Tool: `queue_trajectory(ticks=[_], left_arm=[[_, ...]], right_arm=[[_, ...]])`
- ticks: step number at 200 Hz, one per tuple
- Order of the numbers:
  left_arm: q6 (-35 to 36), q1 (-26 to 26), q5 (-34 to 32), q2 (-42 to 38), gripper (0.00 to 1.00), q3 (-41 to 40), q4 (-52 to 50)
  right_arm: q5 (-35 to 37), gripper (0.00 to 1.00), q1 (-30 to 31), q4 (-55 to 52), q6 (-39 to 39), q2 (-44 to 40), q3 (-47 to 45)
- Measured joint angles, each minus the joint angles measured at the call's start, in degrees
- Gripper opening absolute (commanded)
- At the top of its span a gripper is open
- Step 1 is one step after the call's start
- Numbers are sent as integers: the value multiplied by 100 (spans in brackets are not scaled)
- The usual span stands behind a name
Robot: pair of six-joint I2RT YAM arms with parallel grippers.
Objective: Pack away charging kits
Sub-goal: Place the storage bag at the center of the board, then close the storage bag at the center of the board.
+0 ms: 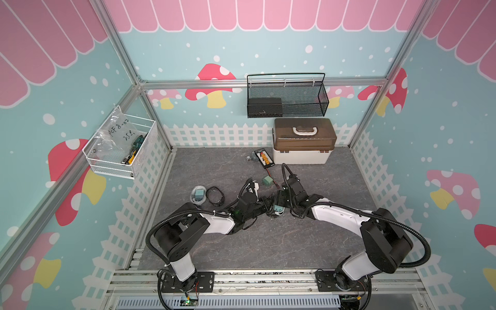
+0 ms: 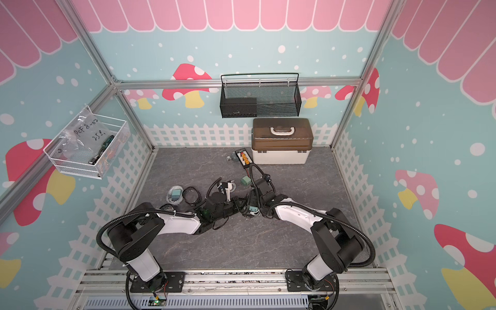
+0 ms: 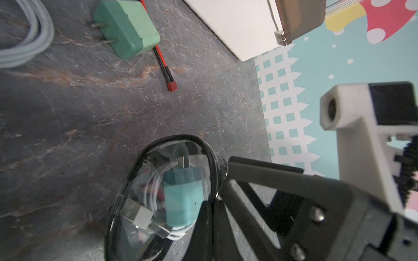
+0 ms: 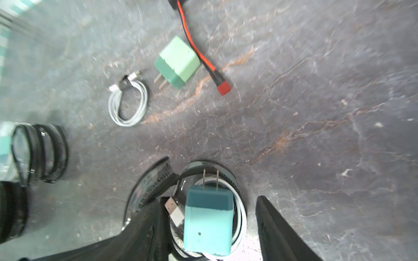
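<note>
A round clear zip case (image 4: pixel 228 171) is held above the dark mat between both arms, seen in both top views (image 1: pixel 277 212) (image 2: pixel 253 210). Inside it sit a teal plug adapter (image 4: pixel 208 221) (image 3: pixel 181 198) and a coiled white cable (image 4: pixel 242 217). My left gripper (image 3: pixel 213 217) is shut on the case's black zipper rim. My right gripper (image 4: pixel 211 198) is open, one finger on each side of the adapter and not touching it. A loose green adapter (image 4: pixel 177 62) (image 1: pixel 267 180) and a white cable coil (image 4: pixel 127 101) lie beyond.
To the left lie a second clear case holding a teal adapter (image 1: pixel 198 193) and a black ring-shaped case (image 1: pixel 214 196). A black board with orange connectors (image 1: pixel 263 158) and its red-black wire (image 4: pixel 199 52) lie before the white box with brown lid (image 1: pixel 303 141). Mesh baskets (image 1: pixel 287 96) (image 1: pixel 120 147) hang on the walls.
</note>
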Motion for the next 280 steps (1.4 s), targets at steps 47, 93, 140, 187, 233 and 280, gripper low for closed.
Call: queue_trajectory(ticks=[47,93,140,187,233,280], left_arm=[[170,-61,186,-144,66,92,-553],[518,0,-188,-1235,74,66,-1373],[691,542,-149,-608,73,90,-1580],[765,481,142,173,74,358,-1672],[774,330,258,367,73,691,-1486],[756,245,367,728,72,743,-1252]], right_arm=[[-81,59,-673,-46,-68,-789,-527],[-42,51,-866,-199,-186,-940,-1054],[-361,41,-772,-33,-234,-297,-1099],[-535,38,-372,186,-197,111,-1003],[-634,34,-304,330,-109,243,-940],[-826,12,-278,588,-24,444,-881]])
